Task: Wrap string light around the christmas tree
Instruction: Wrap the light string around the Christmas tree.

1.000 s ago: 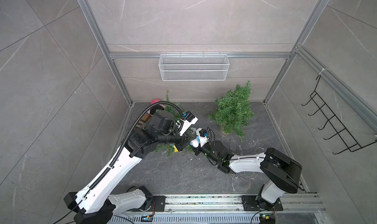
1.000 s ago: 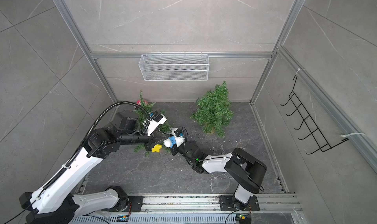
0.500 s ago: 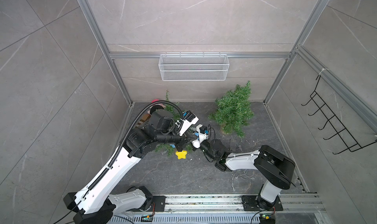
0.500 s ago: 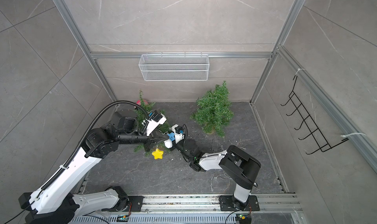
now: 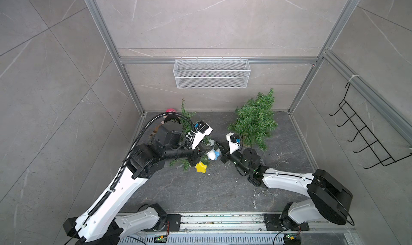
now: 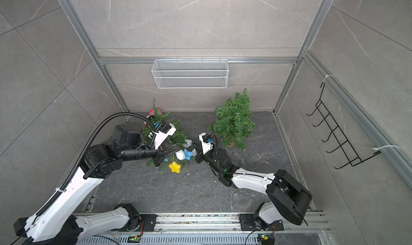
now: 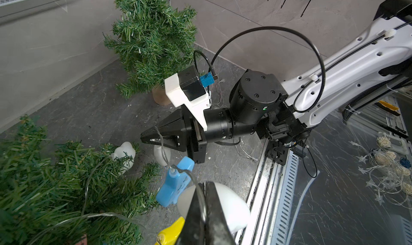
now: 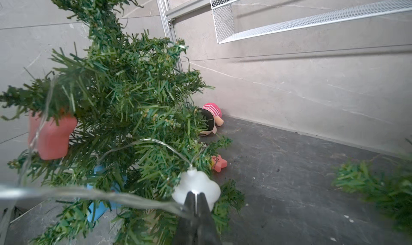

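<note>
Right fingers [image 7: 169, 126] newly tight on string light [image 7: 175, 183]

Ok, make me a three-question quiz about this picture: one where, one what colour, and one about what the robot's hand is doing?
1. Where is the basket? A on the back wall B on the floor C on an arm
2. What colour is the star hanging over bare floor in both top views? A purple B yellow C green
3. The right gripper is: A wide open B out of sight C shut on the light string
Answers: 1 A, it hangs on that wall; 2 B, bright yellow; 3 C, its jaws pinch the string in both wrist views.
</note>
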### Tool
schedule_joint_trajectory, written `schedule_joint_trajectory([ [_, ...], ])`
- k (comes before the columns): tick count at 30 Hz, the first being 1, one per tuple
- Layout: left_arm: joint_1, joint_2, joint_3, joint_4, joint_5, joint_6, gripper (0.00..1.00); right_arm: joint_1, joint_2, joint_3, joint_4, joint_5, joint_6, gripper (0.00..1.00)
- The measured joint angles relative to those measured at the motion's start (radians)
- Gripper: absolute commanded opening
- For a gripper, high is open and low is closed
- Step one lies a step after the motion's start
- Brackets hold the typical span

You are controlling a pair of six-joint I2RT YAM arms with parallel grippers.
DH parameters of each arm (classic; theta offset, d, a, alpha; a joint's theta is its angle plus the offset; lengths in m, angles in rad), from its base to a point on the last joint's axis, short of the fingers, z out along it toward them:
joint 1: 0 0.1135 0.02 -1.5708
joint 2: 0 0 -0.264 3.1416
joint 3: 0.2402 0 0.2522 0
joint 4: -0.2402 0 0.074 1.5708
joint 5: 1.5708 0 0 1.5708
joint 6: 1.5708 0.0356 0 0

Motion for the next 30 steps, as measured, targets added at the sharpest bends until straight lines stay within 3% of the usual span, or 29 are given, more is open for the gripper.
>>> schedule_joint_trajectory([
  [6, 0.0, -0.061, -0.098, 0.015, -0.065, -0.001, 0.0, -0.049, -0.067, 0.158, -0.297, -0.001, -0.092, 0.0],
  [11, 0.014, -0.068, -0.188, 0.061, -0.156, -0.005, 0.0, -0.091, -0.003, 0.514, -0.501, -0.023, -0.167, 0.0],
  [14, 0.034, -0.049, -0.208, 0.103, -0.197, -0.011, 0.16, -0.094, 0.12, 0.774, -0.564, -0.043, -0.185, 0.0],
  [17, 0.066, -0.041, -0.208, 0.142, -0.214, -0.025, 0.23, -0.094, 0.274, 1.024, -0.63, -0.087, -0.172, 0.0],
  [24, 0.192, -0.068, -0.211, 0.19, -0.212, -0.068, 0.28, -0.081, 0.644, 1.523, -0.774, -0.171, -0.121, 0.0],
  [30, 0.252, -0.084, -0.209, 0.171, -0.226, -0.098, 0.37, -0.065, 1.041, 2.145, -1.036, -0.262, -0.112, 0.0],
])
